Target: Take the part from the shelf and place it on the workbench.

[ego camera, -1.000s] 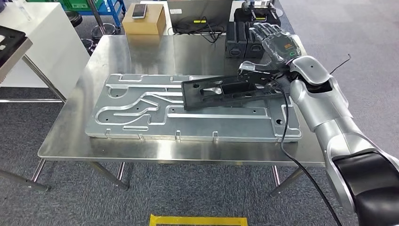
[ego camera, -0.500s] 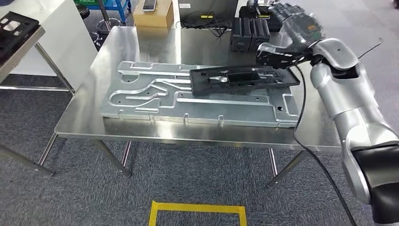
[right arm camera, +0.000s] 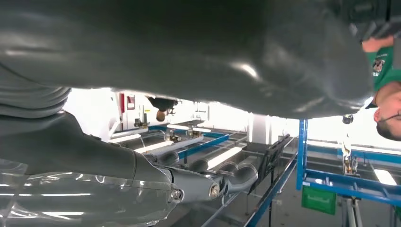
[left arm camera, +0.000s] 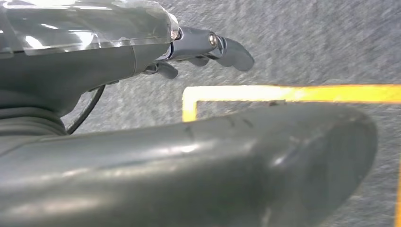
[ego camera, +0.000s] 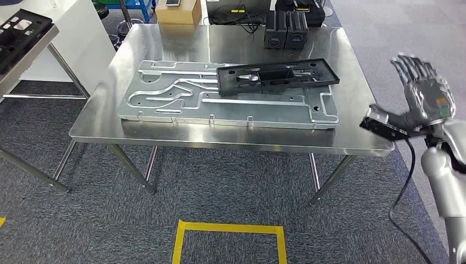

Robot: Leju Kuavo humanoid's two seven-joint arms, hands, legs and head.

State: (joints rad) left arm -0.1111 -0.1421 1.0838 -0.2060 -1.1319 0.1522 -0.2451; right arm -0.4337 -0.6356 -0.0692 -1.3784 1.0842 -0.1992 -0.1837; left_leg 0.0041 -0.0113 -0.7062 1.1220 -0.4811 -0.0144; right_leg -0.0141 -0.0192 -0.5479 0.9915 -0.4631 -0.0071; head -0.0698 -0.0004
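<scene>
The black rectangular part (ego camera: 277, 76) lies flat on the large grooved aluminium plate (ego camera: 176, 104), which rests on the steel workbench (ego camera: 220, 142). My right hand (ego camera: 426, 91) is raised beside the workbench's right edge, well away from the part, with its fingers spread and nothing in it. The right wrist view shows that hand (right arm camera: 213, 182) with straight fingers against a bright workshop background. In the left wrist view my left hand (left arm camera: 198, 45) hangs over grey carpet, fingers loosely extended, holding nothing.
Black boxes (ego camera: 286, 28) and a cardboard box (ego camera: 178, 11) stand at the workbench's back edge. Another black part (ego camera: 22, 33) lies on the shelf at the far left. Yellow floor tape (ego camera: 228, 234) marks a square in front. A person in green (right arm camera: 385, 75) is nearby.
My right hand has let go of the part and drawn back to the right, off the table. The part now lies on the plate. The camera has shifted too.
</scene>
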